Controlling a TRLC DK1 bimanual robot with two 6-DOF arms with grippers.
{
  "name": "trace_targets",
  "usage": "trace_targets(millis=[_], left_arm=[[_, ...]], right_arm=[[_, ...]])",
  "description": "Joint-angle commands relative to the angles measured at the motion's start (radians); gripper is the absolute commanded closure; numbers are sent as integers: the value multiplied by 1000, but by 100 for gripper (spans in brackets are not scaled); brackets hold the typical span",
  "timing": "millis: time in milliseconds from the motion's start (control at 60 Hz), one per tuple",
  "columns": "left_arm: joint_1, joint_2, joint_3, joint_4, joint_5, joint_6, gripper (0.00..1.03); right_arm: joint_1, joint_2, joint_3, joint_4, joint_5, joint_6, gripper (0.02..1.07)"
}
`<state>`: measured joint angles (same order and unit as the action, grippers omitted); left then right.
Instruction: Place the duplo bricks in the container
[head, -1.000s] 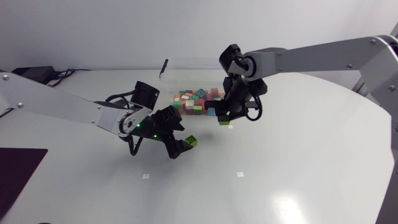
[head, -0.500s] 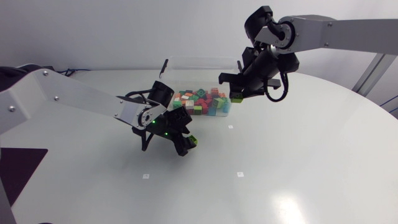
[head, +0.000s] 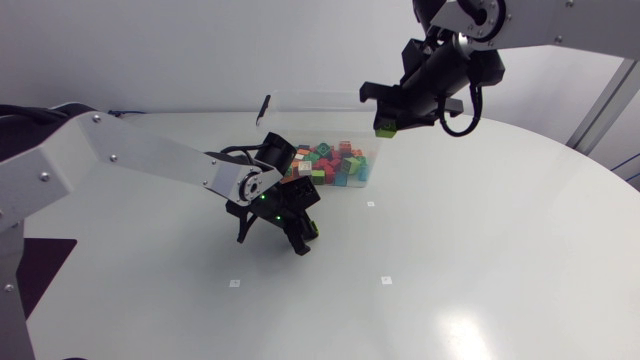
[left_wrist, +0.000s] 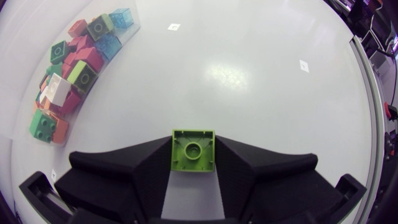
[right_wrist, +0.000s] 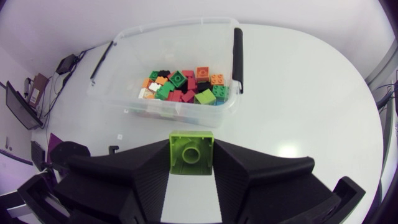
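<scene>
A lime green duplo brick (left_wrist: 193, 149) lies on the table in front of the clear container (head: 366, 168), and my left gripper (head: 302, 234) is shut on it, one finger on each side. In the head view this brick (head: 313, 228) shows just at the fingertips. My right gripper (head: 385, 124) hangs above the container's right end, shut on a second lime green brick (right_wrist: 191, 152). The container (right_wrist: 168, 26) lies below and ahead of it. Several mixed-colour bricks (right_wrist: 183, 84) fill its floor.
The container has black clip handles at both ends (right_wrist: 237, 59) (head: 262, 108). Small white markers (head: 386, 280) (head: 234, 283) dot the table in front. A dark mat (head: 30, 270) lies at the table's left edge. In the left wrist view the brick pile (left_wrist: 74, 68) lies off to one side of the gripper.
My right arm has risen from beside the container to above its right end, brick still held. My left gripper has moved onto the lime brick on the table and closed on it.
</scene>
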<state>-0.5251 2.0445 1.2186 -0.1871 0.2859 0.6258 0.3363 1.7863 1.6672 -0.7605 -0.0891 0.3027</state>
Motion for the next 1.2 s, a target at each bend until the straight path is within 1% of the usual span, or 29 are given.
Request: trace_targets(millis=[0,217,433,583,733,850,933,1017,1050,1133,1183], left_arm=[[-3,-23,-1,-32,-4,11,70],[17,-152,-34,-94,-4,25,71],[51,-265,-14,-149,-1,37,71],[88,-313,30,-169,25,35,71],[125,-323,99,-187,56,17,71],[142,-326,160,-190,78,-18,71],[152,-325,202,-189,88,-38,71],[163,-299,263,-189,99,-72,71],[168,-291,280,-189,102,-81,71],[174,-259,329,-186,105,-107,71],[177,-239,358,-183,105,-118,70]], right_arm=[[-5,-19,52,-7,-14,-16,76],[10,41,126,46,-24,-16,76],[24,157,227,95,-28,-19,76],[43,249,304,105,-29,-17,76],[44,360,416,95,-24,-20,76],[50,426,483,75,-6,-28,76],[58,464,519,75,42,-43,76],[59,510,580,49,58,-50,76],[59,524,603,33,63,-50,72],[59,548,644,-8,69,-50,47],[58,547,648,-17,74,-48,29]])
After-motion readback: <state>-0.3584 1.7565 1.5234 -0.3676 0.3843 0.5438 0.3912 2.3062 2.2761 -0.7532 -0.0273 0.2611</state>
